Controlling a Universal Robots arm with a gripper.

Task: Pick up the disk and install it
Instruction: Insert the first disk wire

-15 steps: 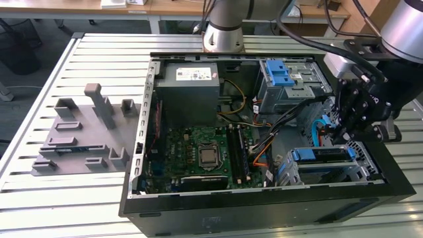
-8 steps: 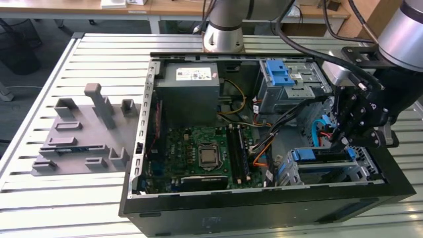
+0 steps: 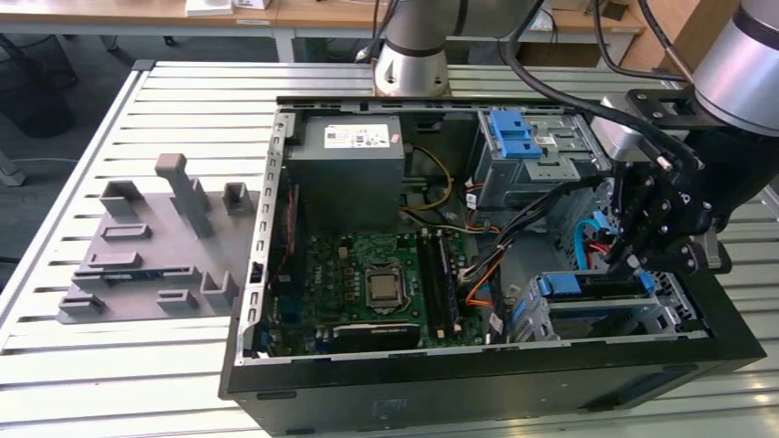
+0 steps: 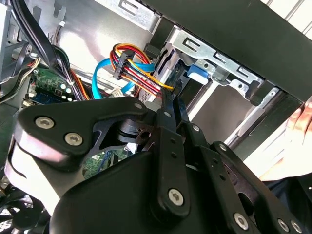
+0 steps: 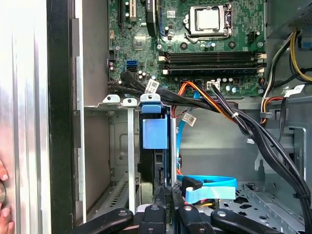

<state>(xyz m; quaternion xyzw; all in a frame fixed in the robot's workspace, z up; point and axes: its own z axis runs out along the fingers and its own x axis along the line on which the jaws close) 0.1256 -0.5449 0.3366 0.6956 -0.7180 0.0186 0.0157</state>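
End effector (image 5: 165, 207) up close, pinched narrow on the disk (image 5: 155, 134), which sits deep in its drive cage (image 5: 127, 146) — install nearly done, not released.

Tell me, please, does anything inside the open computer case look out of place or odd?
Nothing looks damaged. One oddity: a person's fingers show beyond the case's outer edge, near the gripper working at the disk in its bay.
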